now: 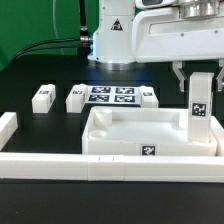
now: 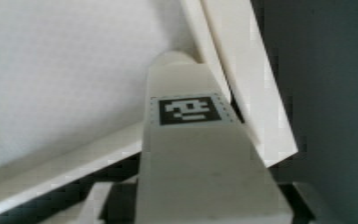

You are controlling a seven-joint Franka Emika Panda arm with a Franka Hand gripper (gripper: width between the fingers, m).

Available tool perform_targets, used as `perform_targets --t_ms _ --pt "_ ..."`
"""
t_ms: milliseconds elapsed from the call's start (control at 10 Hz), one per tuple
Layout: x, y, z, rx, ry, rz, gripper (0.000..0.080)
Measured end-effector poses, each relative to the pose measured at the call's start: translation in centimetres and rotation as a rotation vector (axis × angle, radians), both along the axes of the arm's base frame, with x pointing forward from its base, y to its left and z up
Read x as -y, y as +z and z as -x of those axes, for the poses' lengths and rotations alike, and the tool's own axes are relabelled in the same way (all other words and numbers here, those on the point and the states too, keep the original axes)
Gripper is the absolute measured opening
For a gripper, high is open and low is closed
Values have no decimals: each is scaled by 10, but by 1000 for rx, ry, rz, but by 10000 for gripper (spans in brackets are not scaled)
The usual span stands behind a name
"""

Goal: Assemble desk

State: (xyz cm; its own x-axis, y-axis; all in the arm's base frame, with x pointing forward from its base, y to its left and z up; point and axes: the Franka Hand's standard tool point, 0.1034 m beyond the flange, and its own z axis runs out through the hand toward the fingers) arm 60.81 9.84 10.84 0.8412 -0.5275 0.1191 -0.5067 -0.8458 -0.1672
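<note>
The white tray-like tabletop (image 1: 140, 135) lies on the black table against the front rail, a tag on its front wall. My gripper (image 1: 200, 74) is shut on a white square leg (image 1: 201, 105) with a tag, held upright over the tabletop's corner at the exterior view's right. In the wrist view the leg (image 2: 197, 150) runs out from between my fingers (image 2: 91, 205), its tip at the tabletop's corner wall (image 2: 220, 45). Whether the tip sits in a socket is hidden. Three more legs (image 1: 42, 97) (image 1: 77, 97) (image 1: 148, 96) lie behind.
The marker board (image 1: 112, 95) lies behind the tabletop among the loose legs. Long white border rails (image 1: 60, 162) run along the front and up the exterior view's left side (image 1: 6, 127). The robot base (image 1: 115, 40) stands at the back.
</note>
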Motion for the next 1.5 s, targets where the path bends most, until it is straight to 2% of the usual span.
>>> perform_targets --t_ms 200,500,800,900,1000,1100,1300,1500 --pt "-1 -1 1 -26 -239 -43 294" --pt "-13 -1 6 -59 -505 -79 297" --pt "-16 -2 7 -78 -633 -119 309" --pt "-16 -2 7 -75 -595 -113 483" --pt "-16 -2 7 -72 -552 -105 612" --pt "-16 -2 7 -67 -481 -92 638" --pt "-19 -4 10 -70 -219 -38 647" --pt "-17 -4 9 -56 -72 -14 649"
